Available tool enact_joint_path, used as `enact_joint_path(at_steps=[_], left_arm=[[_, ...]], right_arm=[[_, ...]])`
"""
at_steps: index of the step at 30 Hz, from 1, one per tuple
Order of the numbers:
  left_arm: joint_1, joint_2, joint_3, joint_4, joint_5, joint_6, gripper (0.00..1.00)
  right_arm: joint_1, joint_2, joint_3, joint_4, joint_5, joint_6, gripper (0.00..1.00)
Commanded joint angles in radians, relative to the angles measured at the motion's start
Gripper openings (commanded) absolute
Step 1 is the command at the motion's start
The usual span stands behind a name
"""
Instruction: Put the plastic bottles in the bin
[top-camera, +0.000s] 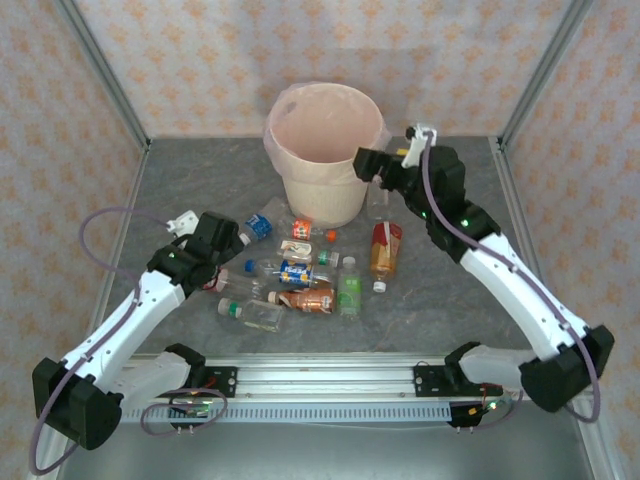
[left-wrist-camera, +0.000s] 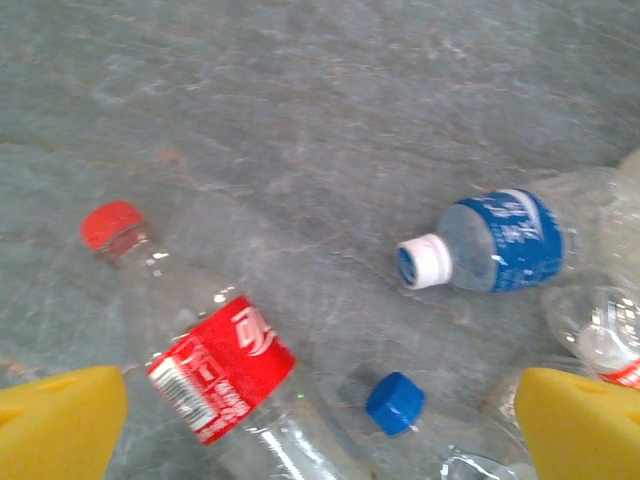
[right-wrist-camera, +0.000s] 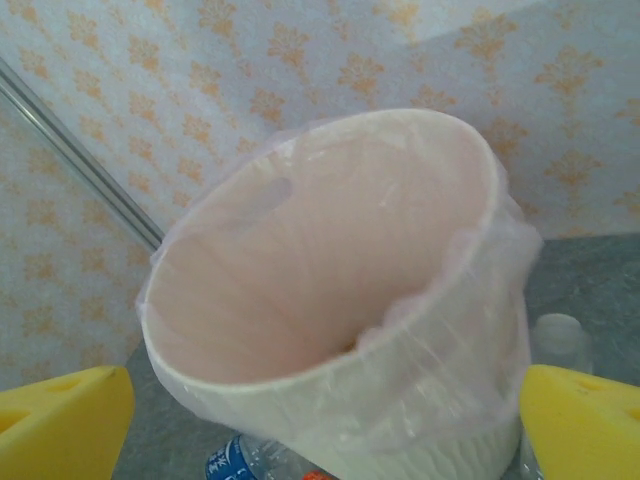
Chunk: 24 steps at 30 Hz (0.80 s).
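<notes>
The bin (top-camera: 318, 192), a cream bucket lined with a pinkish bag, stands at the back middle of the table. Several plastic bottles lie in front of it: a brown one (top-camera: 385, 250), a green-labelled one (top-camera: 349, 291) and a blue-labelled one (top-camera: 260, 226). My right gripper (top-camera: 363, 165) hangs open at the bin's right rim, and between its fingers nothing is held (right-wrist-camera: 320, 430); the bin's wall (right-wrist-camera: 250, 395) is close below. My left gripper (top-camera: 232, 243) is open (left-wrist-camera: 320, 430) low over a red-labelled bottle (left-wrist-camera: 215, 375), a blue-capped bottle (left-wrist-camera: 395, 403) and a blue-labelled bottle (left-wrist-camera: 500, 240).
An orange-capped bottle (top-camera: 330, 236) lies among the others. A clear bottle (right-wrist-camera: 560, 342) stands just right of the bin. Metal frame posts and patterned walls close in the grey table (top-camera: 190, 180) on three sides.
</notes>
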Motion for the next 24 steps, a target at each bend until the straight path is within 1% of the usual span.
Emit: enact_joint_path(at_steps=[1, 4, 7, 11, 17, 19, 22, 24], left_arm=[[0.04, 0.002, 0.01, -0.155, -0.094, -0.112, 1.0], [0.107, -0.004, -0.024, -0.144, -0.072, -0.138, 1.0], [0.155, 0.007, -0.056, -0.098, -0.026, -0.198, 1.0], [0.174, 0.072, -0.067, -0.082, 0.021, -0.315, 1.0], [0.19, 0.148, -0.104, 0.013, 0.125, -0.42, 1.0], [0.202, 0.174, -0.114, 0.021, 0.128, -0.448, 1.0], [0.24, 0.196, -0.164, 0.141, 0.183, -0.449, 1.0], [0.26, 0.217, -0.188, 0.207, 0.231, -0.455, 0.98]], right_arm=[[0.002, -0.124, -0.13, 0.095, 0.072, 0.03, 0.99], [0.002, -0.192, -0.235, 0.119, 0.109, 0.045, 0.99], [0.001, -0.216, -0.292, 0.124, 0.122, 0.055, 0.99], [0.001, -0.208, -0.285, 0.089, 0.13, 0.047, 0.99], [0.001, -0.206, -0.279, 0.076, 0.14, 0.04, 0.99], [0.001, -0.21, -0.278, 0.063, 0.143, 0.038, 0.99], [0.001, -0.219, -0.281, 0.047, 0.148, 0.028, 0.99], [0.001, -0.224, -0.283, 0.038, 0.153, 0.022, 0.99]])
